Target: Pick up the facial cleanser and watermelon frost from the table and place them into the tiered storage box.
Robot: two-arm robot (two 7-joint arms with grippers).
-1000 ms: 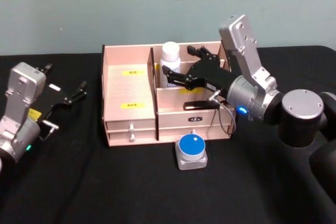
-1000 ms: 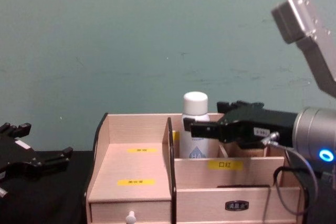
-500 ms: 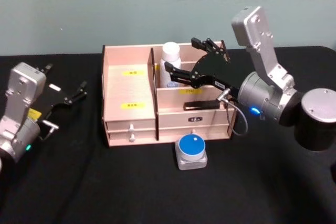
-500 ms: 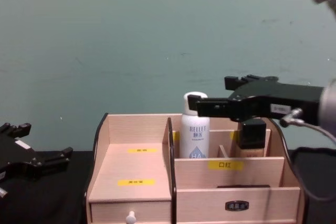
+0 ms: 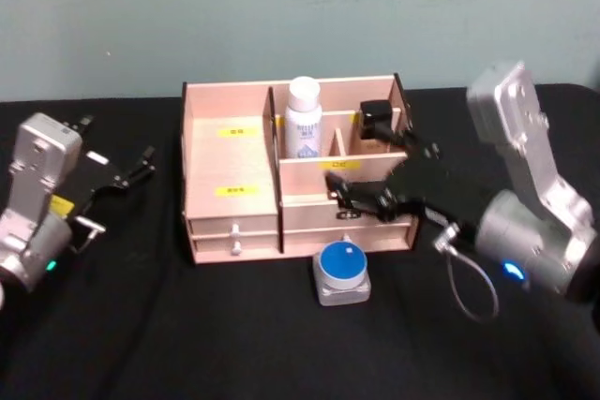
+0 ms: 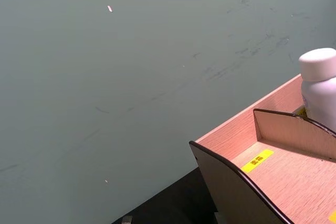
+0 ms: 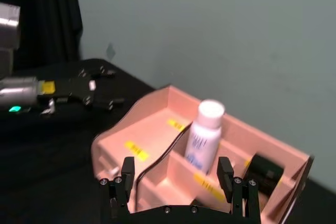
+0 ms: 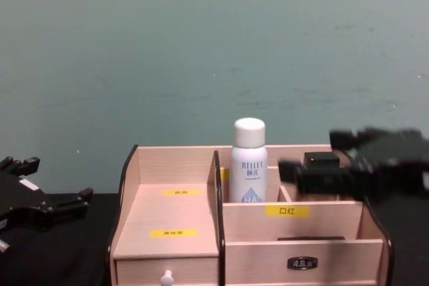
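Black cloth [image 5: 187, 334] covers the table below a plain teal wall [image 5: 281, 7]. On it stands the tiered storage box [image 5: 230, 161], with the white facial cleanser bottle [image 5: 303, 124] upright in a rear compartment and a black-capped beige bottle [image 5: 378, 122] in the next one to its right. The right gripper [image 7: 176, 184] hovers empty at the organiser's right front, fingers wide, above a blue-lidded jar [image 5: 341, 269] on the cloth; the left gripper [image 5: 122, 173] sits well to the left, fingers parted.
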